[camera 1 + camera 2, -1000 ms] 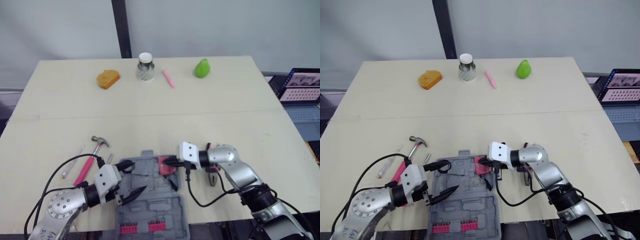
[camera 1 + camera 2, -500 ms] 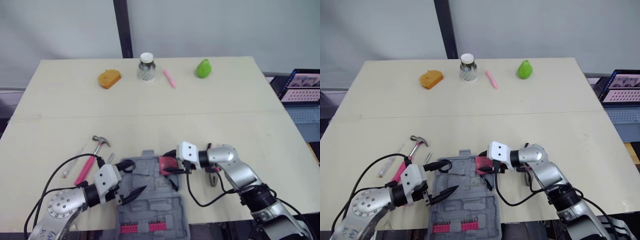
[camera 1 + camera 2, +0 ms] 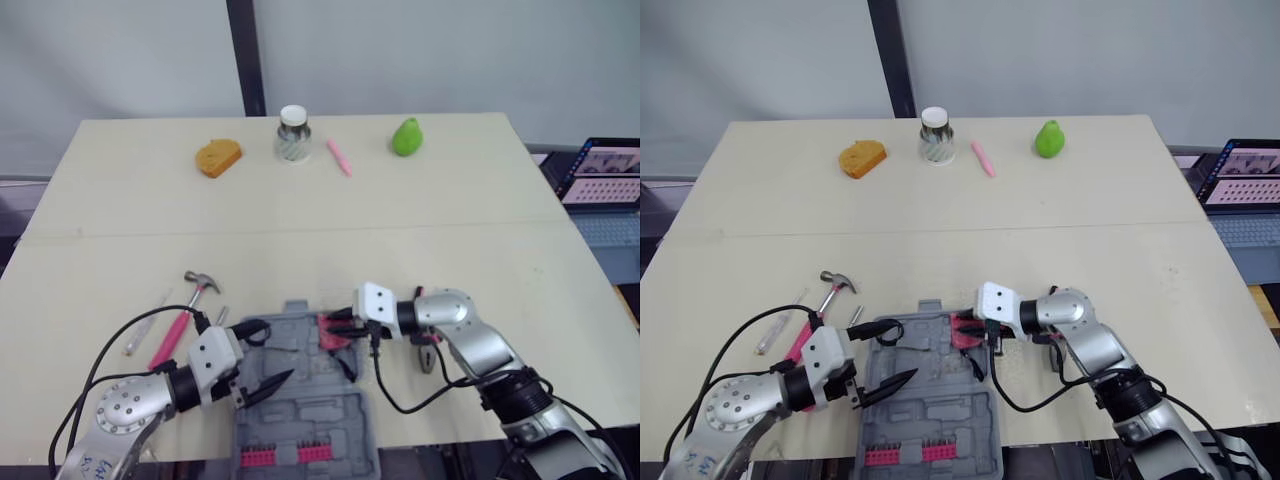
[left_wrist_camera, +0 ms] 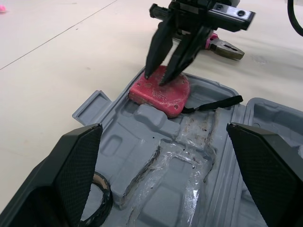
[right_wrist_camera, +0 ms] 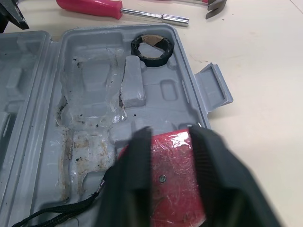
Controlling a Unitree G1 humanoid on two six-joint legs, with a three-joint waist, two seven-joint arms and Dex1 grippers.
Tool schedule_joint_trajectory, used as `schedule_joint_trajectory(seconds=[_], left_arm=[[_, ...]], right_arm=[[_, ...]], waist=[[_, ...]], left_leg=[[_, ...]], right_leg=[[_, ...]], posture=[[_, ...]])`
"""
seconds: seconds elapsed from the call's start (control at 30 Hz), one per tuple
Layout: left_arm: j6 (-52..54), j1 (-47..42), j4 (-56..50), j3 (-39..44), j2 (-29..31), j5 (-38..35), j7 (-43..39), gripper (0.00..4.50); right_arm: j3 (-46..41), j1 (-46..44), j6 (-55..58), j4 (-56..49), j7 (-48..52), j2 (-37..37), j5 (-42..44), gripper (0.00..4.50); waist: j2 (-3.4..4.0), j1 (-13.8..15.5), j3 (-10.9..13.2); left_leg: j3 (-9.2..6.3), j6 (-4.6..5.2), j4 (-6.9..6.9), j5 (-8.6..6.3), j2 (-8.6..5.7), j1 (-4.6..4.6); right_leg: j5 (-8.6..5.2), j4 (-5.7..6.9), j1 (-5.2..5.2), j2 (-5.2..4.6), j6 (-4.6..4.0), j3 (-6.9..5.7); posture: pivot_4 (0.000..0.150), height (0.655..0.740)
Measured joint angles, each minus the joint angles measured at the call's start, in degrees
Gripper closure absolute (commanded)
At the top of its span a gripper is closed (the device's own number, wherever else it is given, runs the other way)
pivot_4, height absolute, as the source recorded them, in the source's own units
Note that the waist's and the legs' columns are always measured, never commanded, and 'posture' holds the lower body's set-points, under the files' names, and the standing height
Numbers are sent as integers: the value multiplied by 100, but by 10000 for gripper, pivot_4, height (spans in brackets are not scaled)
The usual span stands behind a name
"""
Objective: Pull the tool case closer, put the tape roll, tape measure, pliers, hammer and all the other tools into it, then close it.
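Observation:
The grey tool case [image 3: 310, 410] lies open at the table's near edge. A red tape measure [image 4: 161, 92] lies flat in its far right corner. My right gripper [image 3: 337, 326] hovers just over it, open a little, fingertips [image 4: 148, 73] on its top face. The black tape roll [image 5: 152, 47] sits in the case's far left pocket. My left gripper [image 3: 268, 356] is open wide over the case's left part, holding nothing. The hammer [image 3: 200, 285] lies left of the case. The pliers [image 3: 428, 355] lie right of the case, behind my right arm.
A pink-handled screwdriver [image 5: 94, 8] and a clear-handled tool [image 3: 140, 335] lie by the hammer. Along the far edge stand an orange piece [image 3: 216, 157], a jar [image 3: 291, 133], a pink pen [image 3: 337, 157] and a green pear [image 3: 404, 136]. A laptop [image 3: 600, 175] sits off the table's right side.
The tape measure has stayed in the case's far right corner, and my right gripper's fingers have come apart above it. My left arm has stayed still.

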Motion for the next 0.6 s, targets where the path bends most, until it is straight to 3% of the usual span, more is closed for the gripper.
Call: schedule_joint_trajectory(seconds=[0.6], left_arm=[[4, -13, 2, -48, -5, 3, 4, 0]], right_arm=[[101, -10, -284, 335, 1, 8, -180, 41316]], waist=[[0, -2, 0]], left_leg=[[0, 0, 0, 0, 0, 0]], right_leg=[[0, 0, 0, 0, 0, 0]], posture=[[1500, 7400]])
